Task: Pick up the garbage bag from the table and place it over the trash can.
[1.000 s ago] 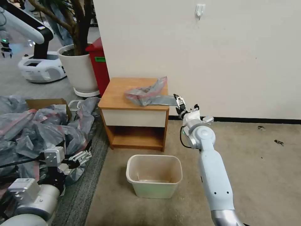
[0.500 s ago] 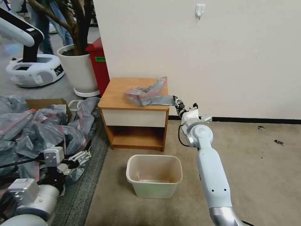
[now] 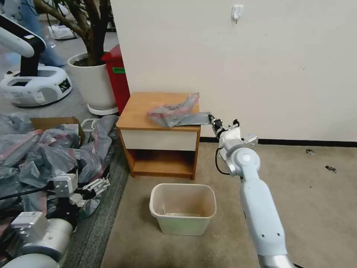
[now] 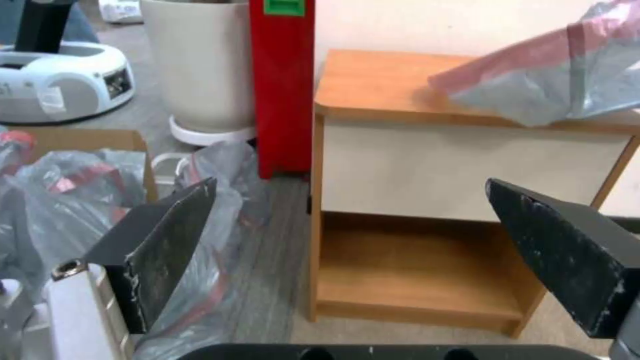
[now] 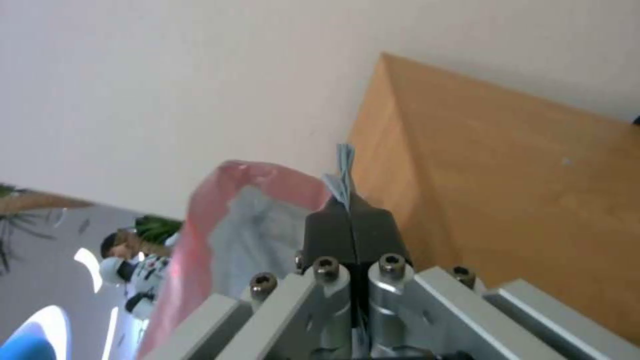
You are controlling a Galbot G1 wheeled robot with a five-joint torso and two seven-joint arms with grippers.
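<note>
- The garbage bag (image 3: 174,111) lies crumpled on the table (image 3: 141,111), its grey tail drawn out flat past the table's edge to the right gripper (image 3: 213,121), which pinches that tail with its fingers pressed together on the plastic
- In the right wrist view a thin pleat of the bag (image 5: 343,172) sticks out just beyond the closed fingertips (image 5: 351,225), so the hold is on a narrow fold near one end; judged from this, the grip is placed to drag the bag sideways off the wood rather than lift it from above
- The pink-red band (image 5: 200,220) billows just beside the claw, loose and unsupported
- The trash can (image 3: 183,208) stands on the floor below and in front of the claw, well apart from it, mouth up and uncovered, so the placing step is not yet done
- The left gripper (image 3: 95,185) hangs low on the robot's other side, far from the working claw, its fingers spread wide with nothing between them
- Beyond it lies a heap of grey and pink bags (image 3: 41,149) by a cardboard box (image 3: 55,122)
- Farther from the claw, past the table, stand a red bin (image 3: 117,78) and a potted plant (image 3: 93,74); a plain cream wall (image 3: 241,67) rises behind, over beige carpet (image 3: 316,201)
</note>
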